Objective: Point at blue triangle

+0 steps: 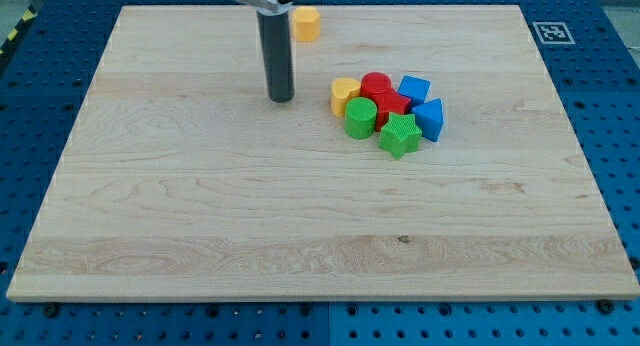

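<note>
The rod (279, 56) shows up to its upper end, with the end of the arm carrying it at the view's top edge. It does not hide the left edge of the yellow block (306, 23) at the far side of the surface (200, 206). In the cluster, the red star (393, 107) is largely hidden behind the green cylinder (361, 118) and the green star (399, 135). The blue triangle (430, 119) is partly covered by that green star, but its shape is easy to make out.
</note>
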